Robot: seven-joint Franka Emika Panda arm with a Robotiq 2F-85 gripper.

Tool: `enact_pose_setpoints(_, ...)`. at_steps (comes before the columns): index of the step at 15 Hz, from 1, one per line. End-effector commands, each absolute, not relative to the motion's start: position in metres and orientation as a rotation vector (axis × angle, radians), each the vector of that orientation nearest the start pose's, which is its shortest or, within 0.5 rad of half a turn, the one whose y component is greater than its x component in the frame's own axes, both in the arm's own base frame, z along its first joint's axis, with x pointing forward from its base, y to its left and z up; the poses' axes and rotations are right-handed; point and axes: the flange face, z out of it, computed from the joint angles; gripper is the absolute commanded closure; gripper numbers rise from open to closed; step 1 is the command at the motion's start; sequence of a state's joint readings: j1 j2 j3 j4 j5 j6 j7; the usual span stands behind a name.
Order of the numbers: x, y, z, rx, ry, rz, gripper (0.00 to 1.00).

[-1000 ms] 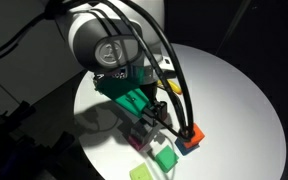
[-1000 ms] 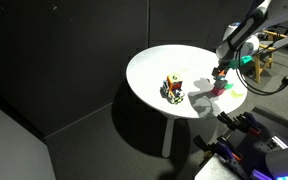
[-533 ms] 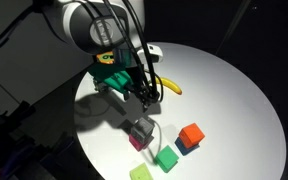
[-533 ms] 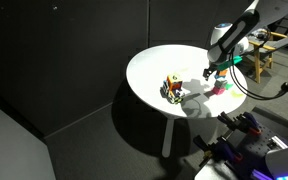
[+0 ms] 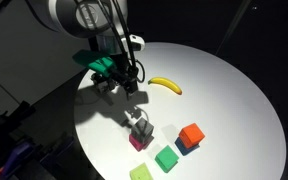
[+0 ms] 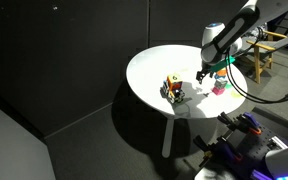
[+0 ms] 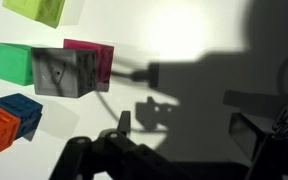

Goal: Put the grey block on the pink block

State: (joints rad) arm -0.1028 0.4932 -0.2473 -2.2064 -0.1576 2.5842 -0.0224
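On the round white tabletop, a small dark-grey cube is being borne by a magenta-pink cube, the claw being held spread and empty.

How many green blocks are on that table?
2. A darker green block sits next to the pink block; a lime block lies near the table edge. Part of the table is blocked, so more could be hidden.
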Motion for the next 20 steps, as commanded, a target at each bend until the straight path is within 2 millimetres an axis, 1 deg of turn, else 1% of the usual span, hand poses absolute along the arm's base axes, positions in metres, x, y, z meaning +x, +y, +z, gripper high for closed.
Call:
enact_pose_setpoints(1,0.493,-0.173,0.185,-3.277,0.248,0.195,0.00)
enact_pose_setpoints(4,0.487,-0.165,0.204,-3.267,0.255,0.157,0.00)
enact_pose_setpoints(8,0.471,-0.158,0.230,-3.253,0.265,0.144,0.00)
enact_pose_setpoints(13,0.447,-0.154,0.257,-3.255,0.295,0.213,0.00)
enact_pose_setpoints(15,0.436,-0.152,0.268,-3.253,0.300,0.271,0.00)
enact_pose_setpoints(18,0.421,-0.147,0.288,-3.234,0.288,0.333,0.00)
enact_pose_setpoints(20,0.414,-0.143,0.303,-3.224,0.269,0.324,0.00)
